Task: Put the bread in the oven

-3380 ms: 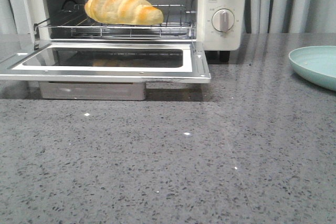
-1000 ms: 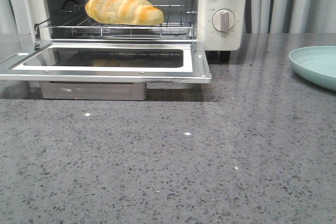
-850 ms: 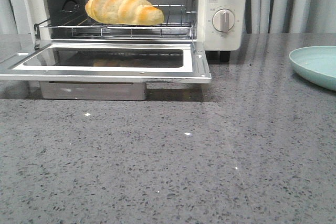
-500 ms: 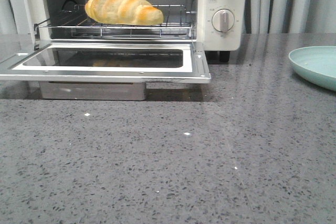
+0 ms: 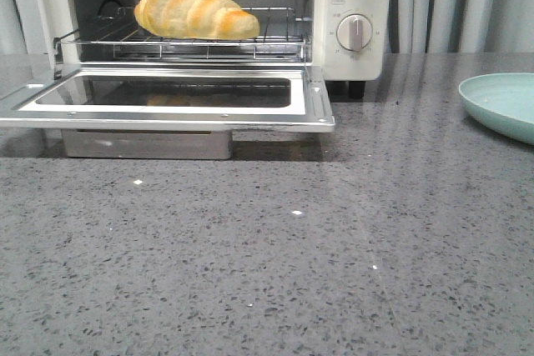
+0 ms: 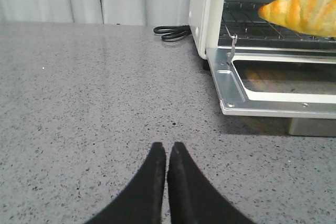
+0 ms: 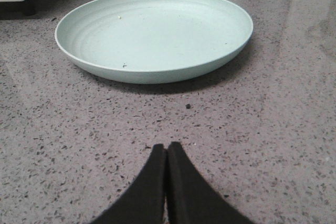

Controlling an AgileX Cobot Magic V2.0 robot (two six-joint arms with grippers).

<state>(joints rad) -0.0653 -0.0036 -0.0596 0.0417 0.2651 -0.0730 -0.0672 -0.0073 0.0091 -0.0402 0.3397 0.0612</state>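
The golden-brown bread (image 5: 197,12) lies on the wire rack inside the cream-white oven (image 5: 350,6), whose glass door (image 5: 167,97) hangs open and flat. The bread also shows in the left wrist view (image 6: 300,13), inside the oven (image 6: 202,14). My left gripper (image 6: 167,148) is shut and empty, low over the counter, away from the oven's door. My right gripper (image 7: 167,148) is shut and empty, near a pale green plate. Neither gripper shows in the front view.
A pale green empty plate (image 7: 152,32) sits on the grey speckled counter at the right (image 5: 505,102). A black power cord (image 6: 170,32) lies beside the oven. Curtains hang behind.
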